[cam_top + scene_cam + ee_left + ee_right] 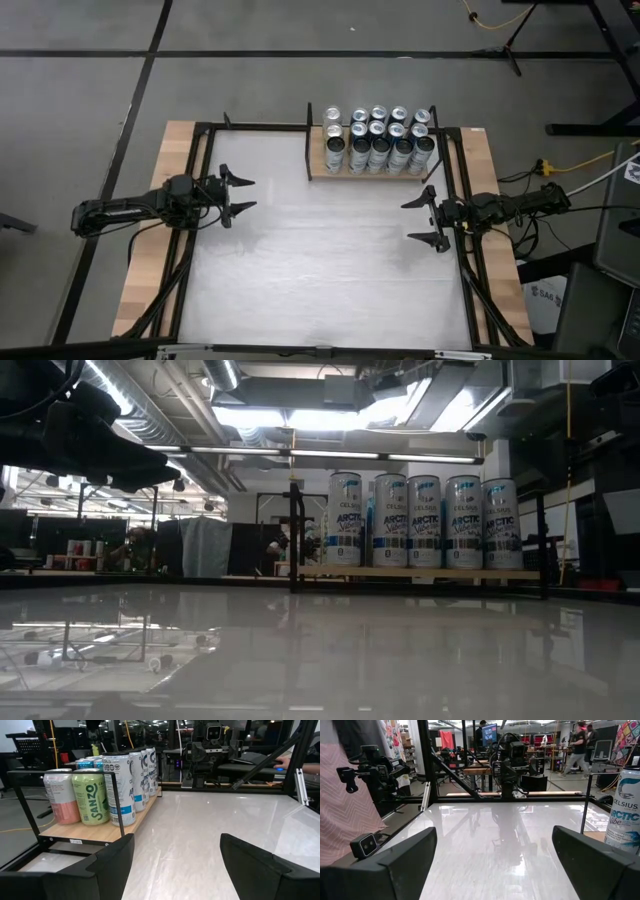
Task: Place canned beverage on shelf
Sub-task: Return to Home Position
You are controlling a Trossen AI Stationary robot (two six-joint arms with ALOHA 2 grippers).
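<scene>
Against the table's far edge, shelf carries fifteen cans in three tight rows, white-blue ones lined along the front. Left claw hovers part open and right claw wide open, both empty, at opposite sides, well clear so nothing gets knocked; parked, I judge

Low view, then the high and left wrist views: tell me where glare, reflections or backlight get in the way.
Low view: the ceiling lights blow out white above the cans on the shelf, and the glossy table mirrors the room. High view: even light, with only a soft sheen on the table. Left wrist view: mild sheen on the table, no glare on the can labels.
</scene>
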